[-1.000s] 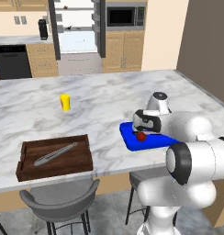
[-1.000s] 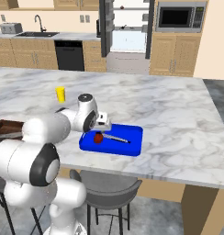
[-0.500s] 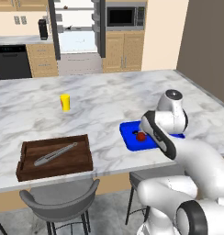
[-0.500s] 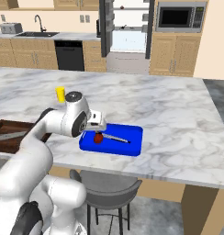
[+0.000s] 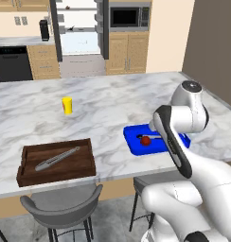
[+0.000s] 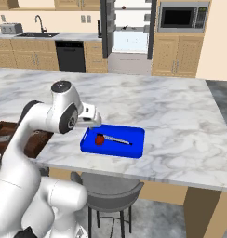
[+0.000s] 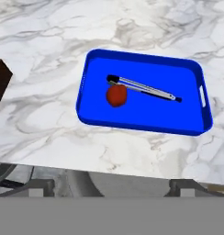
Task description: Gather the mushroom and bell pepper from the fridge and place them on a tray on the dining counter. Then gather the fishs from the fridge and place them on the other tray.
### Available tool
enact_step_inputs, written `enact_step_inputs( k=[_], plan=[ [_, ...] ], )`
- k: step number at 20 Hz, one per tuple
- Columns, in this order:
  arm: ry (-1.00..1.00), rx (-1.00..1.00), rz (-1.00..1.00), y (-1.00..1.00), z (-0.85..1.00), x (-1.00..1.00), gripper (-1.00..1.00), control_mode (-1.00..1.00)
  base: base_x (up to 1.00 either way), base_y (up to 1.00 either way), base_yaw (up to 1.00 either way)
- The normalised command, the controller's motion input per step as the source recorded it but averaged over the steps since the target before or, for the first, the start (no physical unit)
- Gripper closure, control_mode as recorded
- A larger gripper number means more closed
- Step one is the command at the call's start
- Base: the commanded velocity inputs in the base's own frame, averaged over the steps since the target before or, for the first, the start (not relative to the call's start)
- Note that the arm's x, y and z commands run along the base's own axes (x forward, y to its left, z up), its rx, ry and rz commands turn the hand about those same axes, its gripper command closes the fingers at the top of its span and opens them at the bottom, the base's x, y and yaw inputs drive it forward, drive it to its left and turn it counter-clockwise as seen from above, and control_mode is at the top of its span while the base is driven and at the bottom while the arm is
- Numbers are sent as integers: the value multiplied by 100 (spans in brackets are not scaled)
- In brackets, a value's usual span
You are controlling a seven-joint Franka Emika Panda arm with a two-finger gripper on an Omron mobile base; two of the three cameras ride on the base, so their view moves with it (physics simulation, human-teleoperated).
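The bright blue tray (image 7: pixel 141 114) lies on the marbled dining counter (image 5: pixel 108 108) near its front edge. In it sit the red bell pepper (image 7: pixel 116 95) and, touching it, slim silvery tongs (image 7: pixel 146 88) with dark tips. These show as the tray (image 6: pixel 134 146), pepper (image 6: pixel 100 139) and tongs (image 6: pixel 119 140) in the right base view. My gripper (image 7: pixel 111 186) hovers open and empty above the tray's near-left side, its hand (image 6: pixel 90 120) just left of the tray. Another pair of tongs lies in the dark brown tray (image 5: pixel 84 165). The fridge (image 5: pixel 79 33) stands open at the back.
A yellow cup (image 5: pixel 66 105) stands on the counter behind the brown tray. Grey stools (image 5: pixel 60 208) are tucked under the front edge, one (image 6: pixel 108 188) under the blue tray. My own arm (image 5: pixel 176 142) covers part of the blue tray (image 5: pixel 136 142).
The arm has lifted and drawn back from over the blue tray toward the counter's front edge, the elbow swinging up. Pepper and tongs lie where they were.
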Motion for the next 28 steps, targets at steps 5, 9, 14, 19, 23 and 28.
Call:
enact_step_inputs(
  k=[5, 9, 14, 19, 23, 28],
  plan=[
    [7, 0, 0, 10, 50, -75, -100, -100, 0, 0, 0],
    [1, 0, 0, 11, 30, -74, -100, -100, 0, 0, 0],
    [0, 0, 0, 8, 17, -74, -100, -100, 0, 0, 0],
    [3, 0, -6, -5, 18, -74, -100, -100, 0, 0, 0],
    [0, 0, -11, -8, 1, -40, -100, -100, 0, 0, 0],
    [1, 2, -3, -8, 2, -2, -100, -100, 0, 0, 0]
  ],
)
